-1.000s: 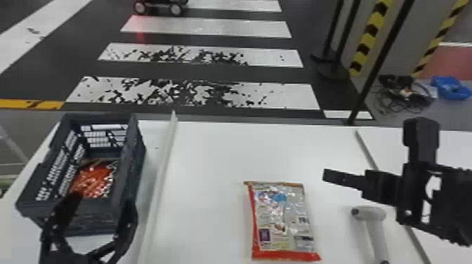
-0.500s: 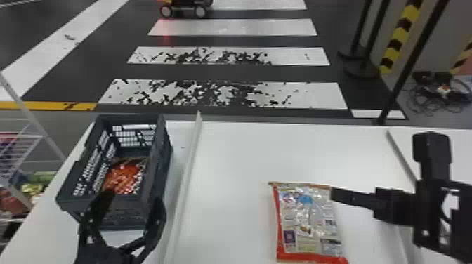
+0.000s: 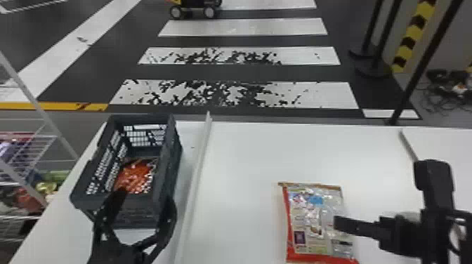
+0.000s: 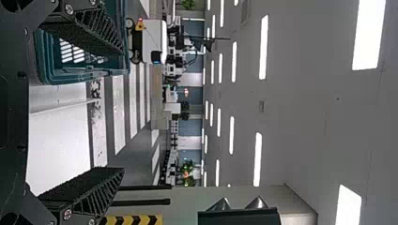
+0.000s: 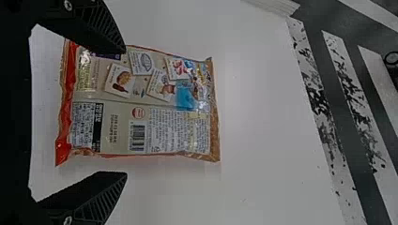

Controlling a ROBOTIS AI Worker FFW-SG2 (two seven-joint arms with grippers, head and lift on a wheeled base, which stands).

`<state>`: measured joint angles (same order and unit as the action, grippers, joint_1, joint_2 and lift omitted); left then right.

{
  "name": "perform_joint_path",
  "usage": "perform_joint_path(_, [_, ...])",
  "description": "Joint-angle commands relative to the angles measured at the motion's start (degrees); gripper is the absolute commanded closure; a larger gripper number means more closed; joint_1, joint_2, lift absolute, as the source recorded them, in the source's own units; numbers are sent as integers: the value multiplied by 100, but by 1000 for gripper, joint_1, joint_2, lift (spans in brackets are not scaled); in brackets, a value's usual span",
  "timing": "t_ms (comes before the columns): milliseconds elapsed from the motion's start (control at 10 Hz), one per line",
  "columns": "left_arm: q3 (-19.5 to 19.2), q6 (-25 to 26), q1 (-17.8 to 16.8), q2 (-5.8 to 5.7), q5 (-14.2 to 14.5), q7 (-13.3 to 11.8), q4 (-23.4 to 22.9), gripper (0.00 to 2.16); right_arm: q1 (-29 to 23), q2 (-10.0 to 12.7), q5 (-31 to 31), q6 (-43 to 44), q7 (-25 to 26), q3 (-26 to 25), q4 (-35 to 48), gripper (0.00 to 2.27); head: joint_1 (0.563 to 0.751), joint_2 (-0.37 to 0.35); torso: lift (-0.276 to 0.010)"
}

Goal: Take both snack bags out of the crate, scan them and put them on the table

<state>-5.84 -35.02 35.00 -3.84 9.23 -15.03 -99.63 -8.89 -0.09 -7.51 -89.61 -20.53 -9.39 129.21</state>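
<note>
Head view put one snack bag (image 3: 312,217) flat on the white table (image 3: 246,158), between four and five o'clock from centre; the other snack bag (image 3: 135,177) lay inside the crate (image 3: 170,175), near eight o'clock. Both looked light and floppy, with slick, crinkly film and contents that would probably crack under a hard squeeze.

For the one on the table, the best hold was likely midway along its two long sides, gathering the filled body gently; the flat end seams might slip. The one in the crate seemed better pinched by a raised fold, clear of the walls.

The right gripper (image 5: 125,112) had its fingers spread, still above the bag and not yet around it. Its arm came in near four o'clock, the visible finger pointing towards nine, the wrist camera facing down. The left gripper (image 4: 123,111), also spread and empty, sat by the crate's near end between seven and eight o'clock, pointing towards twelve and apparently held fairly level.
</note>
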Motion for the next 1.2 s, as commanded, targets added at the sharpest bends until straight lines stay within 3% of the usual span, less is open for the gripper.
perform_joint_path(0, [4,0,-11,-3,0,0,32,124,-113,14,4,-47,-21,16,-63,76,695,100,-91])
perform_joint_path(1100, [12,0,-28,6,-9,0,67,124,397,-149,83,-47,-408,104,-1803,76,695,123,-91])
